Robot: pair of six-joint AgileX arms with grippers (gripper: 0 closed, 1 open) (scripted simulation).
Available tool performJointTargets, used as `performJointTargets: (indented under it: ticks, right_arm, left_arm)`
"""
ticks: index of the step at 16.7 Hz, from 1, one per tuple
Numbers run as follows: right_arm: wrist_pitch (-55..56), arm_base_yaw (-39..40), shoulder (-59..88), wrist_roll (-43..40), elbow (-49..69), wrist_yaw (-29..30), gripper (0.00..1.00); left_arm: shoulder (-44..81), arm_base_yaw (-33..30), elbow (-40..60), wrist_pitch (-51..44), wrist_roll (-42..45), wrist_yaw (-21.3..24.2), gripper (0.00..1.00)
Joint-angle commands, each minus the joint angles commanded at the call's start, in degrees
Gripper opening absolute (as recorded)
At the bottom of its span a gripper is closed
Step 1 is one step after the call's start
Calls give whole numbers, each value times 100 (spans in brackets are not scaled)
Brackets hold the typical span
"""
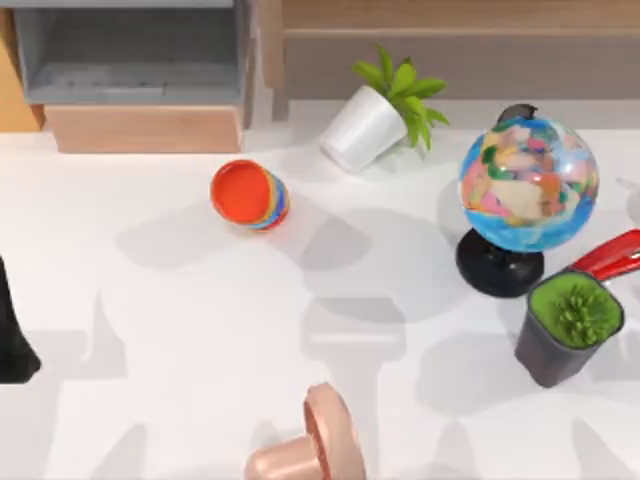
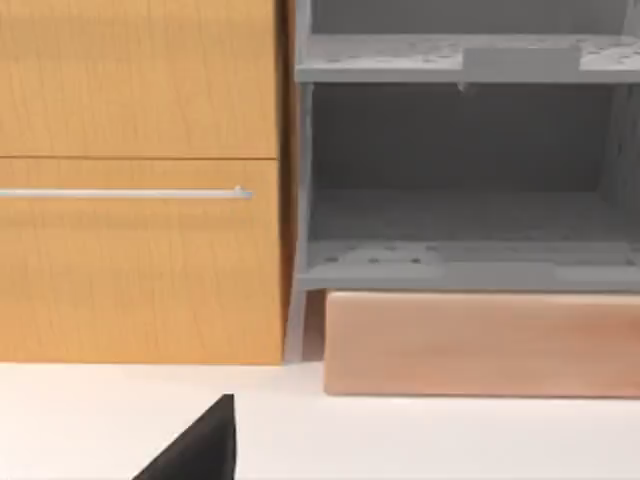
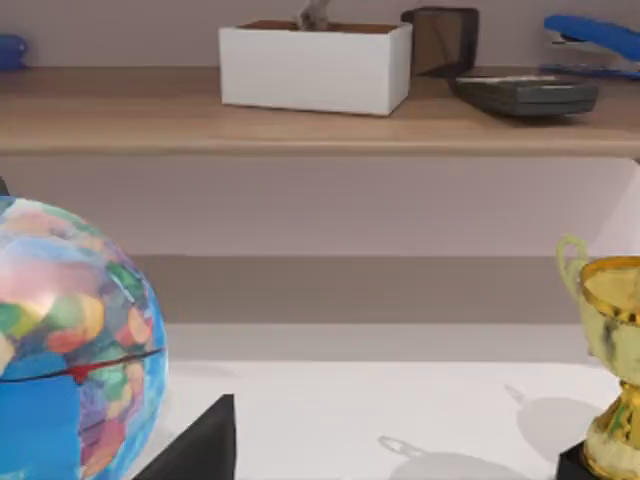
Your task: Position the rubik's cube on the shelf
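The rubik's cube is out of view. The shelf (image 1: 450, 15) is a long light-brown board along the table's back right, with a duller panel beneath it. The right wrist view shows the shelf (image 3: 120, 125) carrying a white planter box (image 3: 315, 65), a black cup, a calculator and a blue stapler. My left gripper (image 1: 12, 340) sits parked at the table's left edge, and a dark part of it (image 2: 200, 450) faces the grey cubby (image 2: 460, 170). A dark part of my right gripper (image 3: 200, 445) hangs beside the globe (image 3: 60, 340).
On the table stand an orange-red cup stack (image 1: 250, 195), a tipped white plant pot (image 1: 375, 120), the globe (image 1: 528, 185), a red stapler (image 1: 610, 258), a dark grass pot (image 1: 568, 325) and a pink object (image 1: 310, 445). A gold trophy (image 3: 612, 370) is near the shelf.
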Motion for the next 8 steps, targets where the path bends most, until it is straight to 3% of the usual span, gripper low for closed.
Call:
performJointTargets:
  ticks: [4,8]
  right_arm:
    - [0,0,0,0,0,0,100]
    - [0,0,0,0,0,0,100]
  left_arm:
    - [169,12,84,102,105,32,100]
    - [1182,120,545,660,716,213,100]
